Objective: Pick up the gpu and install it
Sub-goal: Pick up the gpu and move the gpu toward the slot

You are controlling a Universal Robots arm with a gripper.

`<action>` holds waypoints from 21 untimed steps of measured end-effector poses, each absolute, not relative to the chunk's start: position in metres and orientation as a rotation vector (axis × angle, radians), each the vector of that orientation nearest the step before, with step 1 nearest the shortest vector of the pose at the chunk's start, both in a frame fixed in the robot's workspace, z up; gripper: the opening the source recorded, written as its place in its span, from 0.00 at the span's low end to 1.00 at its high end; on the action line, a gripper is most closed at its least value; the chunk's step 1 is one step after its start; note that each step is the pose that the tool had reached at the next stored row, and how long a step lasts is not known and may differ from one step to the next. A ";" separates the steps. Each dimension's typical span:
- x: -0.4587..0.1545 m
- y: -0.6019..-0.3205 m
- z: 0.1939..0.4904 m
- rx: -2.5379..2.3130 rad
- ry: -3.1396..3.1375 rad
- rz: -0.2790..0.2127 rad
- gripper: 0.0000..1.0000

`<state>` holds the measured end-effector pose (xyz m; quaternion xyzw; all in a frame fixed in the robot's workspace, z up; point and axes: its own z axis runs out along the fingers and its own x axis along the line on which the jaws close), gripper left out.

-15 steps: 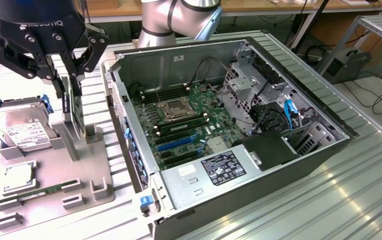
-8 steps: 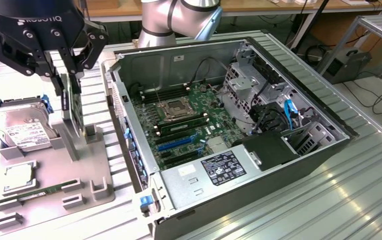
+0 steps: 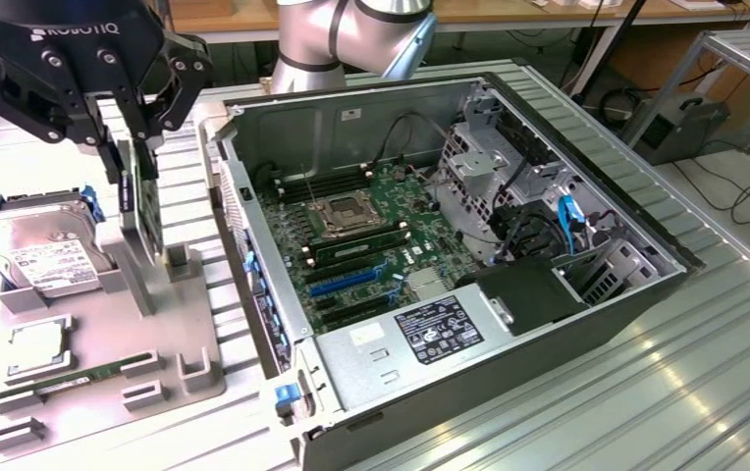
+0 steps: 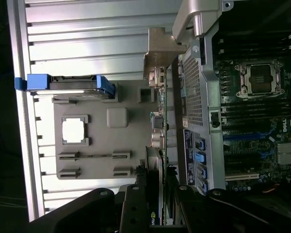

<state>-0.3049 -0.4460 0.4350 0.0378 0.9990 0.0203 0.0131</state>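
Right now the gripper (image 3: 133, 162) pinches the gpu (image 3: 143, 221) by its top edge, the card upright over the grey tray (image 3: 179, 324). It hangs between the hard drive (image 3: 34, 250) and the open case's rear wall (image 3: 238, 226), nearer the wall.

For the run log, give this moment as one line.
fingers: clamped on graphics card | card: upright at gray tray | computer case: open

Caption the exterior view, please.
Gripper grips the upright gpu at the gray parts tray, beside the open computer case.
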 end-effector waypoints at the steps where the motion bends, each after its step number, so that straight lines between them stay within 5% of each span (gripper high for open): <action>1: -0.305 -0.446 0.436 0.118 3.112 0.063 0.26; 21: -0.305 -0.446 0.447 0.118 3.113 0.063 0.26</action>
